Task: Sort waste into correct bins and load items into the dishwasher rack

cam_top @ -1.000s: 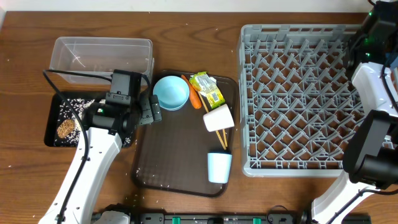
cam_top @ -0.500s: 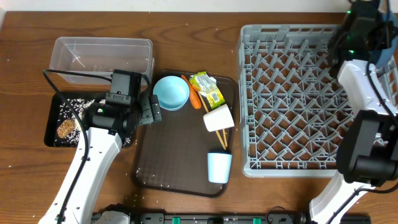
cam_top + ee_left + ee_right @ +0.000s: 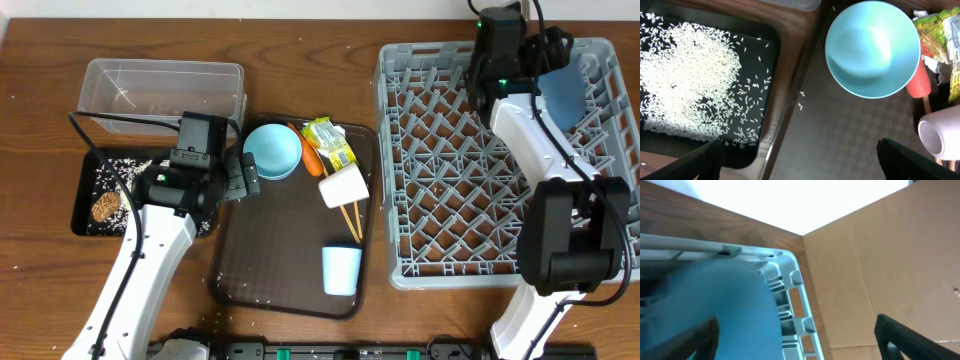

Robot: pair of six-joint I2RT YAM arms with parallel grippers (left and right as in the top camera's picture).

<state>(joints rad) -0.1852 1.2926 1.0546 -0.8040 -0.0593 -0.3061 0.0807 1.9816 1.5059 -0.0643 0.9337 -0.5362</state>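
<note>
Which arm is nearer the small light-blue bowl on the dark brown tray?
Left. The left arm has its jaws just beside the small light-blue bowl; the right arm is far off, over the grey plastic rack.

On the wooden table (image 3: 40,280) lie clear tub (image 3: 165,66), black tray (image 3: 82,215), brown serving tray (image 3: 270,250) and grey rack (image 3: 470,268).

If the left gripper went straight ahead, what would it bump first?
Probably the bare floor of the brown serving tray, just short of the small light-blue bowl; depth is hard to judge.
</note>
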